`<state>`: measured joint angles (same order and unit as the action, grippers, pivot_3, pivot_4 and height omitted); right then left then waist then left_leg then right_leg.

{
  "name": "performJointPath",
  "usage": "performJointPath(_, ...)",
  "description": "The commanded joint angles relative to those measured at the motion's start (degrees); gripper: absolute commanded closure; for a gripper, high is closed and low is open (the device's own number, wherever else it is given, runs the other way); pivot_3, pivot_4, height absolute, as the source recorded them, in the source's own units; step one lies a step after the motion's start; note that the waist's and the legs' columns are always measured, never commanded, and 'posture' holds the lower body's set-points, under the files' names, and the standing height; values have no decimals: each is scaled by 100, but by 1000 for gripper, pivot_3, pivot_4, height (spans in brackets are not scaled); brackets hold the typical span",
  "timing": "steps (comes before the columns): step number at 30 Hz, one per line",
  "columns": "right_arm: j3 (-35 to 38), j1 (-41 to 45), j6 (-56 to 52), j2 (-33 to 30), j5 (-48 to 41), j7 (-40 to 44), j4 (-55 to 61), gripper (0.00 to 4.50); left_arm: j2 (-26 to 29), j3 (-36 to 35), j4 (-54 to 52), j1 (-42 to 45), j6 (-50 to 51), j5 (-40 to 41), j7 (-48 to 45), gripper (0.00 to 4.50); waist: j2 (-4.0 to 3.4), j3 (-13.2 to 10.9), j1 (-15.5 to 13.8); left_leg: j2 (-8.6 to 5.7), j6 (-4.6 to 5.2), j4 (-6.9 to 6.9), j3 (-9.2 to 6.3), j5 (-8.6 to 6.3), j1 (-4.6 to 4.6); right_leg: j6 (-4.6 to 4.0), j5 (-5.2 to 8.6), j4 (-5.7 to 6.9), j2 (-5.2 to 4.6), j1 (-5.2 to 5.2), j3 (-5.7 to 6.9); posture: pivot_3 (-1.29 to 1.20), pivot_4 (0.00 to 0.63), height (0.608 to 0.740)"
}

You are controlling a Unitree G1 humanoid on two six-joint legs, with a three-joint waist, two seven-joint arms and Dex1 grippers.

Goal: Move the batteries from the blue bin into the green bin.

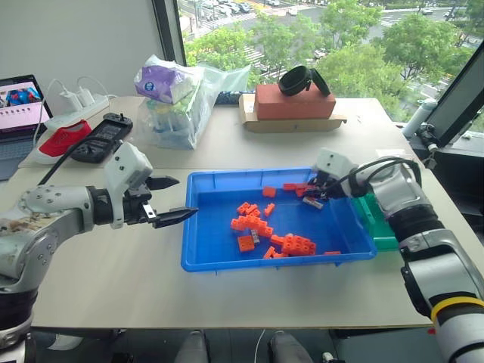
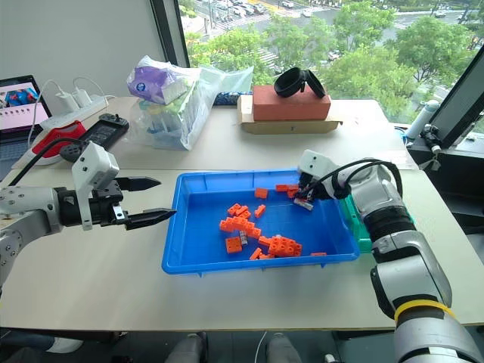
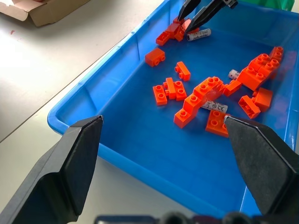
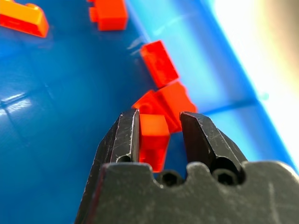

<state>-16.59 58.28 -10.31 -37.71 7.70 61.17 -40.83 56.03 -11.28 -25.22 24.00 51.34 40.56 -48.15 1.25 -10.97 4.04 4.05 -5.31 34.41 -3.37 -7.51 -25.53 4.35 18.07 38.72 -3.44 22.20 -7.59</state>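
We see the right gripper at the blue bin's upper right, fingers narrowly apart, a battery just below them. Our left gripper hangs wide open, centre-left. The green bin sits right.

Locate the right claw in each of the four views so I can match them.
Left eye view: right claw over the blue bin's far right corner.
Right eye view: same corner.
Left wrist view: across the bin, beside a battery.
Right wrist view: up close, orange bricks beyond it.
Shared landmark: the blue bin.
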Motion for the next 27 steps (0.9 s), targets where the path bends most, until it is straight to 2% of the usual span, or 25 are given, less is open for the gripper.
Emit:
performJointPath(1, 387, 208, -258, -181, -305, 303, 446, 2808, 20, -52, -104, 61, -84, -11, 14, 0, 0, 0, 11, 0, 0, 0, 0, 0, 0, 0, 0, 0, 0, 0, 0, 0, 150, 740)
performJointPath(9, 289, -134, -600, -815, -212, 1029, 1410, 2808, -54, 37, -113, 84, -115, -21, 44, 0, 0, 0, -8, 0, 0, 0, 1, 0, 0, 0, 0, -1, -1, 0, 0, 0, 150, 740)
performJointPath(16, 146, -624, -1021, -799, -320, 1423, 2117, 2808, -103, 93, -117, 119, -122, -30, 45, 0, 0, 0, 17, 0, 0, 1, 1, 0, 1, 0, 0, 2, 0, 1, -1, 0, 150, 740)
performJointPath(27, -16, -379, -930, -453, 70, 922, 1417, 2808, -50, 80, -167, 61, -89, -20, 8, 0, 0, 0, 9, 0, 0, 3, 0, 0, 1, 0, 0, 2, 0, 1, -1, 0, 150, 740)
